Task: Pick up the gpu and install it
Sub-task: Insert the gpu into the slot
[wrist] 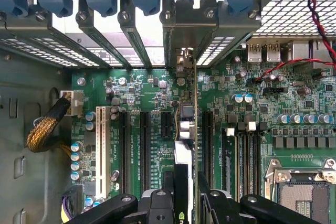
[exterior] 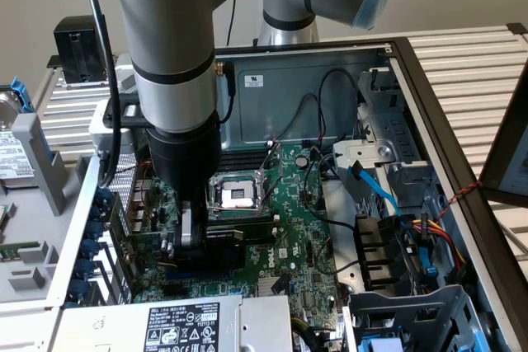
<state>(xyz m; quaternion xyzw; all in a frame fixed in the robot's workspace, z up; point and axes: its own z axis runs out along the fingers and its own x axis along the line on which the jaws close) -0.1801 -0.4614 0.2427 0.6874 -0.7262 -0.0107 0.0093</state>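
Item 1, computer case (exterior: 429, 105): lies open; your arm reaches down into it.

Item 2, motherboard (wrist: 131, 85): green, flat on the case floor, its expansion slots (wrist: 144, 140) running toward the rear bracket openings (wrist: 142, 35).

Item 3, gripper (wrist: 185, 195): directly above the slots, its fingers (wrist: 157, 203) clamped on item 4.

Item 4, gpu (wrist: 188, 129): held on edge, straight below the gripper, long axis parallel to the slots, its end bracket at the rear openings. You cannot tell whether it is fully seated.

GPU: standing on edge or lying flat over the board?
On edge. In the wrist view the gpu shows edge-on between the gripper fingers, its bracket reaching the rear slots, above the motherboard.
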